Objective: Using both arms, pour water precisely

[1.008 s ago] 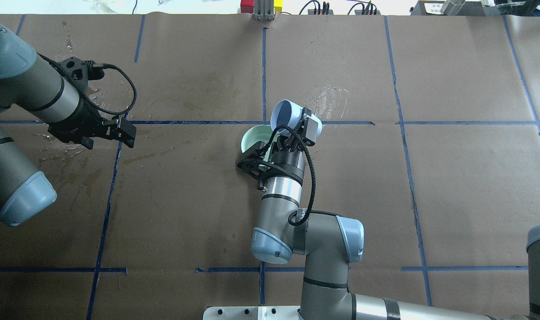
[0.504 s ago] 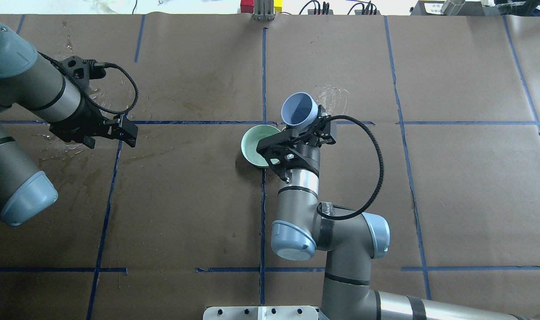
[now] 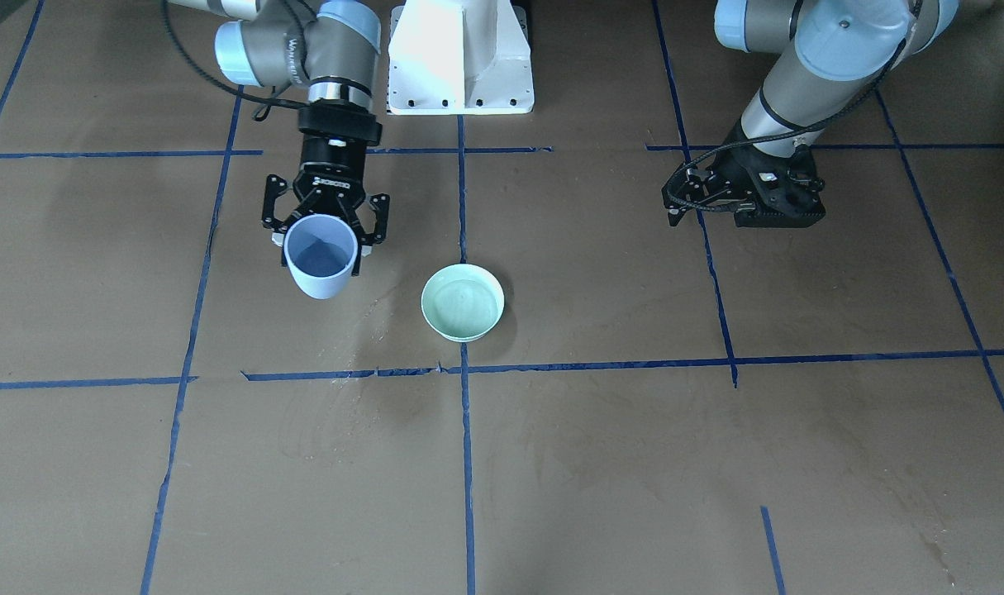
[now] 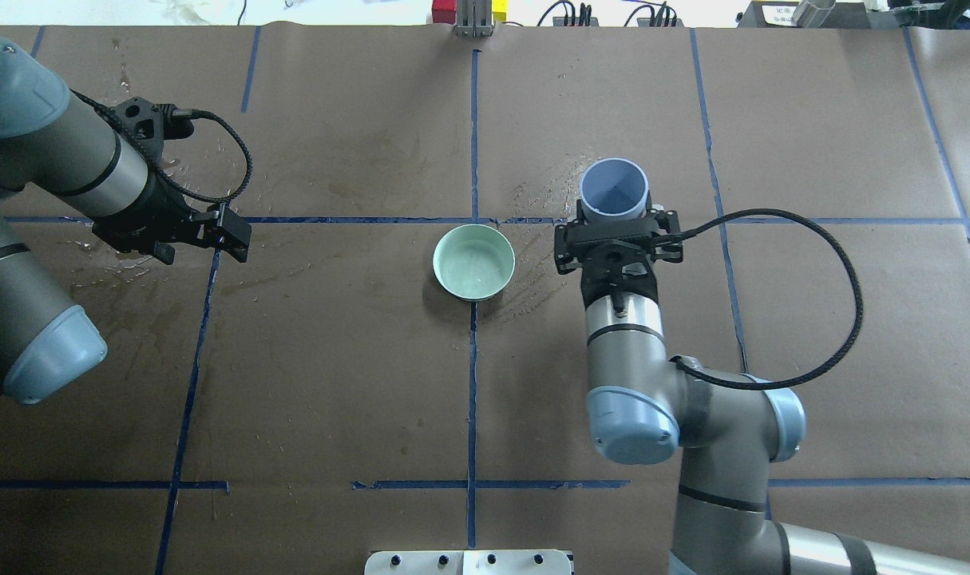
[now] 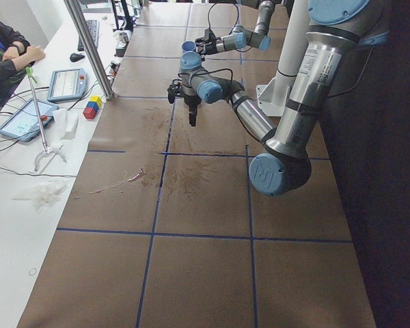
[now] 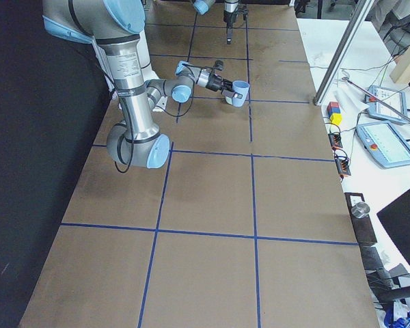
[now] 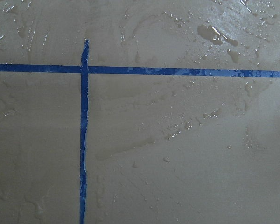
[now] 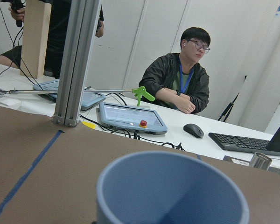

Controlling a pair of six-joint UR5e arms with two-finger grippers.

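Overhead exterior view, nearest first: the silver-grey right arm (image 4: 624, 351) reaches forward, and its black right gripper (image 4: 615, 220) is clamped on an upright light blue plastic cup (image 4: 614, 188), mouth up. A shallow pale green bowl (image 4: 473, 261) stands on the brown paper-covered table (image 4: 333, 359) to the cup's left. It is near but apart, and seemingly holds a little water. A pour means tipping the cup leftward, and the right arm is nearer. Far left hangs the black left gripper (image 4: 231, 238); its jaws are parted.

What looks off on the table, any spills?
Yes: wet streaks on the brown paper between the green bowl and the blue cup, plus droplets and puddles below the left gripper. Water landed outside the bowl.
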